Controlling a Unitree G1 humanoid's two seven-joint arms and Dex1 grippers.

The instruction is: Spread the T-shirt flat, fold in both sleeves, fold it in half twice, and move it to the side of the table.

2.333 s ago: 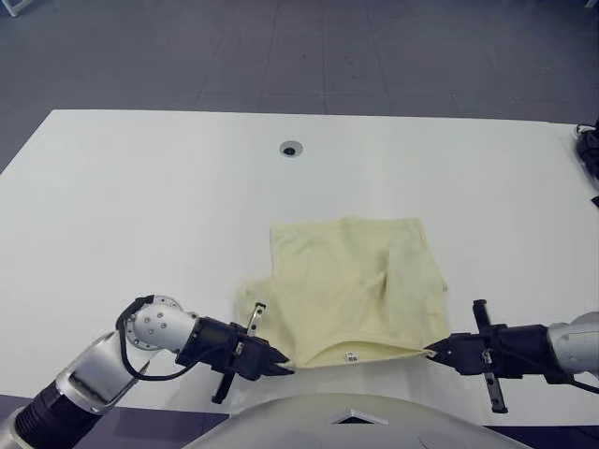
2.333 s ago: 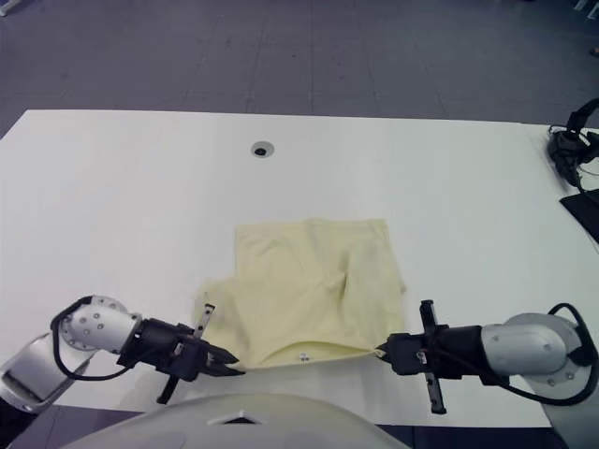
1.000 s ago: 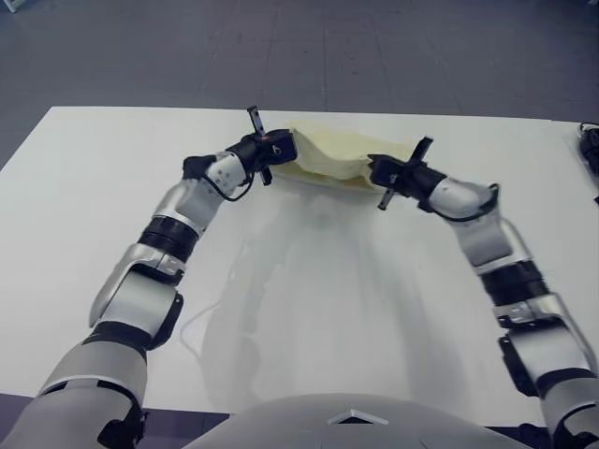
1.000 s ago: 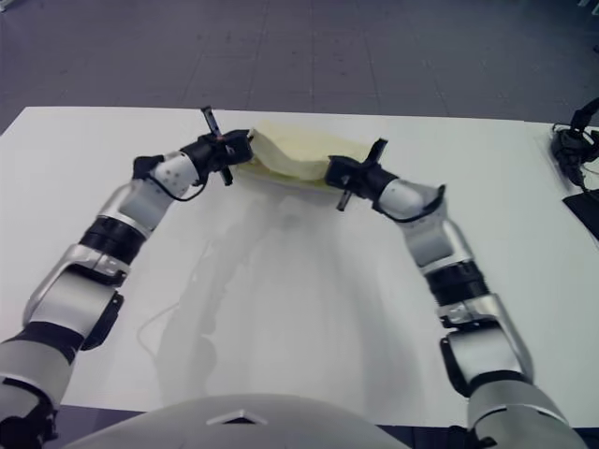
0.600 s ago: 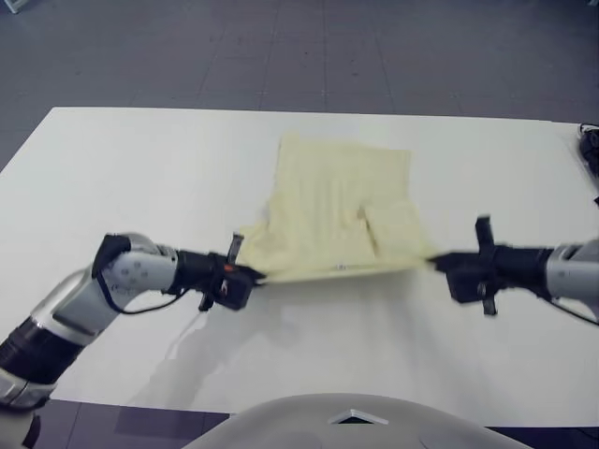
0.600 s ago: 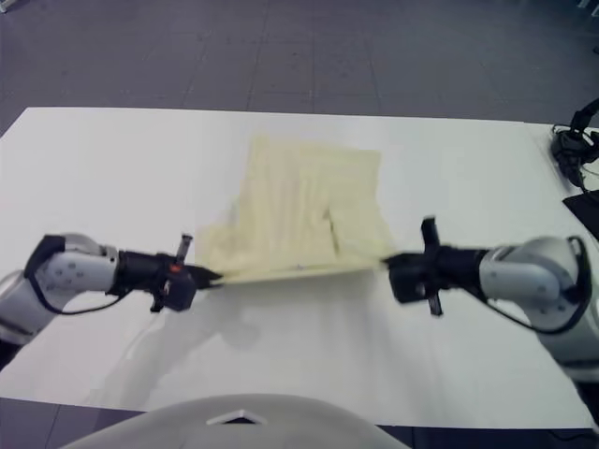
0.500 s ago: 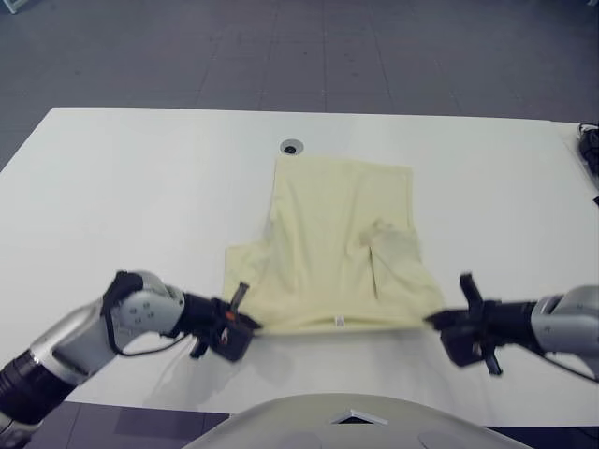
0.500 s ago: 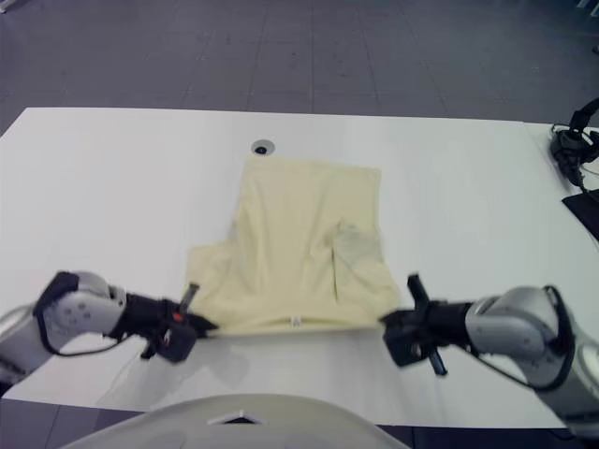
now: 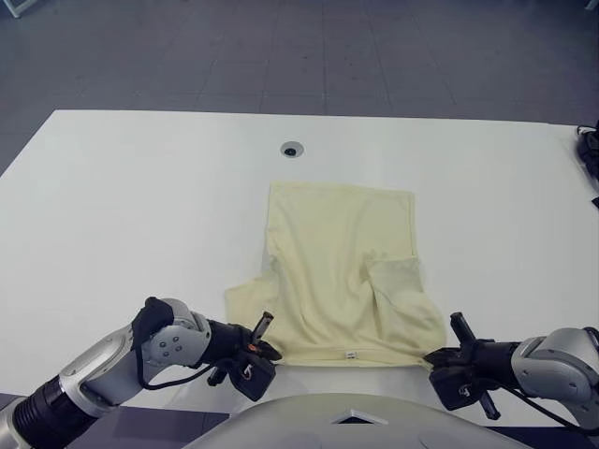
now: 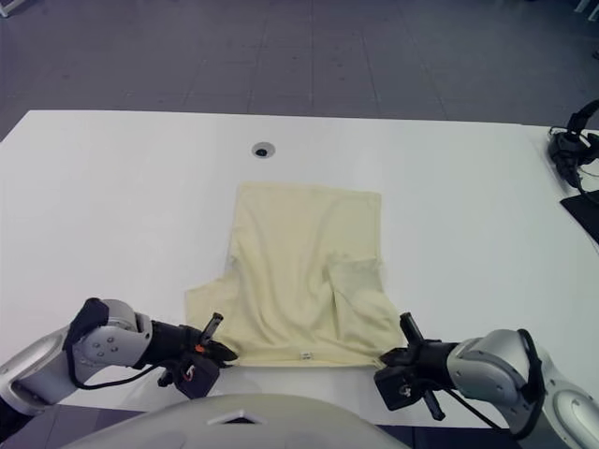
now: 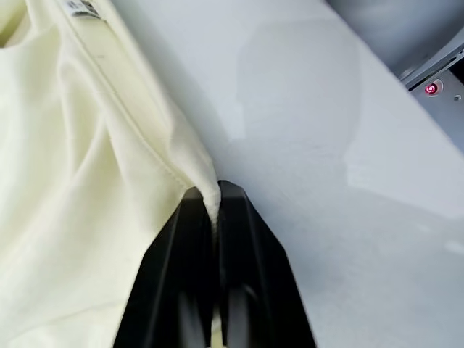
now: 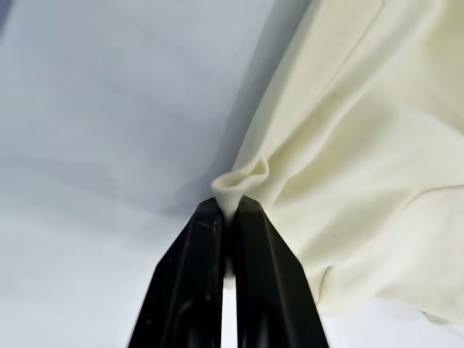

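Observation:
A pale yellow T-shirt (image 9: 342, 271) lies on the white table (image 9: 140, 206), its far edge straight and one sleeve sticking out to the left; the right side is rumpled. At the near left corner of the shirt, my left gripper (image 9: 269, 354) is shut on the shoulder; in the left wrist view its black fingers (image 11: 235, 232) pinch a fold of cloth (image 11: 206, 185). My right gripper (image 9: 433, 359) is shut on the near right corner, where the right wrist view shows a bunched fold (image 12: 239, 181) between its fingers (image 12: 199, 246).
A small round grommet hole (image 9: 292, 149) sits in the table beyond the shirt. Dark cables and gear (image 10: 571, 150) lie at the table's far right edge. Both grippers are close to the table's near edge. Grey floor lies beyond the far edge.
Both grippers, holding the shirt's near corners, swung it out over the far side of the table and pulled it back toward the near edge. The shirt now lies more spread out.

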